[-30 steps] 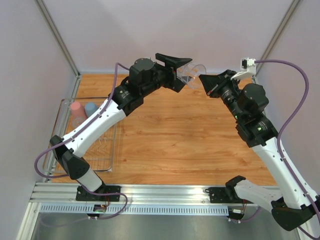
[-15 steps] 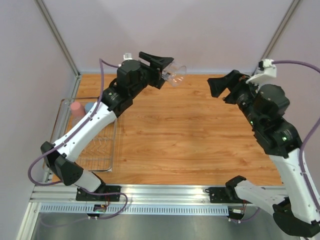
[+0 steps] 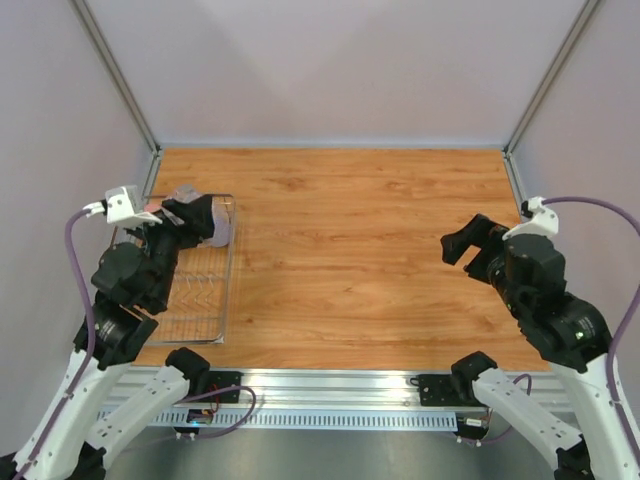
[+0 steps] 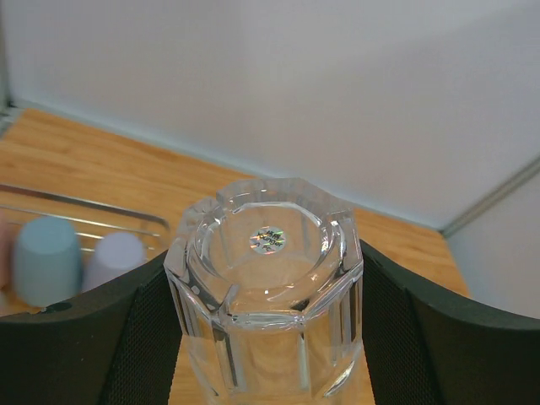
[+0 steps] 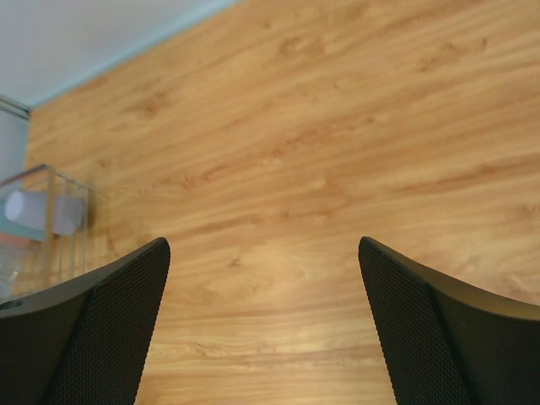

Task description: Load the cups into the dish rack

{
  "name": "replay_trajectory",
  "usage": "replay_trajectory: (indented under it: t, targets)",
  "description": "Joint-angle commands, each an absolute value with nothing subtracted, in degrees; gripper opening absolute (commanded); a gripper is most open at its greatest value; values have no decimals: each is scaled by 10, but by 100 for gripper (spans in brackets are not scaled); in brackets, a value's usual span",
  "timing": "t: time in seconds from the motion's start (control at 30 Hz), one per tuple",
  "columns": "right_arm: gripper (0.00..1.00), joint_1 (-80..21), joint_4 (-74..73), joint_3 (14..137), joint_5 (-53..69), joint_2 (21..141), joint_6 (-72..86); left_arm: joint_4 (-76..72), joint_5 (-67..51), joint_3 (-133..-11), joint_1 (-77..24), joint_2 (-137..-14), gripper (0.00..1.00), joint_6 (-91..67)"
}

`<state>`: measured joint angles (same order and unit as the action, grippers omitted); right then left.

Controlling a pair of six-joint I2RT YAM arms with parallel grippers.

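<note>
Left gripper (image 4: pixel 266 342) of mine is clenched on a clear cup (image 4: pixel 266 278), one black pad pressed to each side of its faceted wall. The thick base, with a small shiny sticker in its middle, is turned toward my wrist camera. From above, this gripper (image 3: pixel 195 218) hangs over the far end of the dish rack (image 3: pixel 215 300), which sits along the left edge of the wooden table (image 3: pixel 370 260). Beyond the held cup, a blue cup (image 4: pixel 46 257) and a lavender cup (image 4: pixel 114 257) stand side by side inside the rack, bottoms up. I cannot tell whether the clear cup touches the wires. My right gripper (image 5: pixel 261 337) is spread wide and grips nothing, poised above bare wood on the right side, well apart from the rack.
</note>
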<state>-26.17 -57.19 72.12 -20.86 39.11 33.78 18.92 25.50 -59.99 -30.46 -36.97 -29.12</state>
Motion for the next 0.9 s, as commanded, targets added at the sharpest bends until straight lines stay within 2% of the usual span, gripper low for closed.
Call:
replay_trajectory:
  t: [0.0, 0.1, 0.23, 0.37, 0.53, 0.87]
  targets:
    - [95, -262, -542, 664, -189, 360, 366, 236, 361, -530, -300, -352, 29, -160]
    - [95, -262, -527, 631, -184, 354, 356, 221, 436, -467, -299, -324, 32, -158]
    - [95, -263, -522, 615, -186, 361, 354, 129, 518, -385, -287, -301, 33, -141]
    - [95, -262, -520, 602, -192, 359, 364, 45, 519, -326, -254, -313, 35, -155]
    - [95, -262, -531, 595, -188, 348, 374, 55, 468, -310, -144, -365, 35, -249]
    - [95, -261, -545, 577, -198, 332, 381, -90, 451, -288, -130, -484, 34, -294]
